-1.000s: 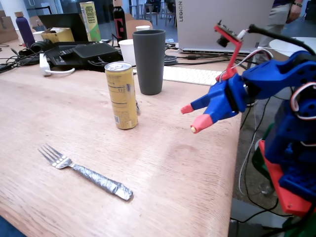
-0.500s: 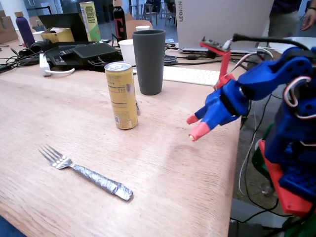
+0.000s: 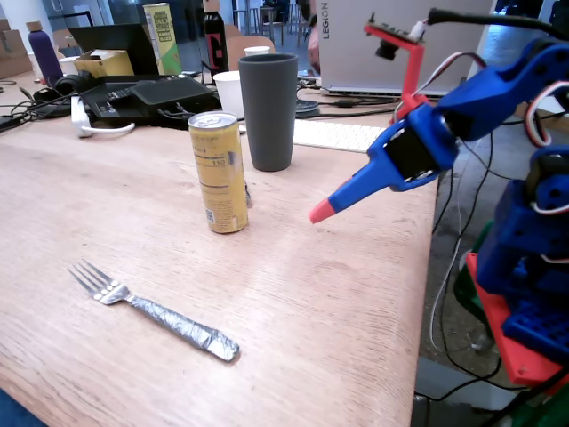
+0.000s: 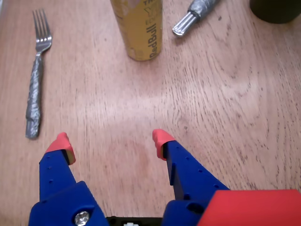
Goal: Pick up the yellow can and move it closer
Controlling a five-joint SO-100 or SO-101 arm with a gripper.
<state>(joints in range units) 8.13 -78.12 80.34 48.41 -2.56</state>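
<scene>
**Claw open above tabletop, yellow can standing free**

The claw [image 4: 111,140] is spread wide, with a broad gap between its two red-tipped blue fingers; it holds nothing. In the wrist view, bare wood shows between the fingertips. In the fixed view the claw [image 3: 322,212] hangs in the air above the tabletop [image 3: 293,302], pointing down and to the left, to the right of the yellow can [image 3: 219,173] and apart from it.

The yellow can stands upright on the tabletop, not touched by the claw. In the wrist view the yellow can [image 4: 138,29] sits at the top edge, ahead of the open fingers and slightly right of the gap's centre line.

A dark grey tumbler [image 3: 268,111] stands upright behind and to the right of the can in the fixed view, close beside it but apart.

A fork [image 3: 152,310] with a foil-wrapped handle lies flat on the tabletop in front of the can, well apart from it. A second foil-wrapped utensil end [image 4: 194,13] lies just beside the can in the wrist view.
</scene>
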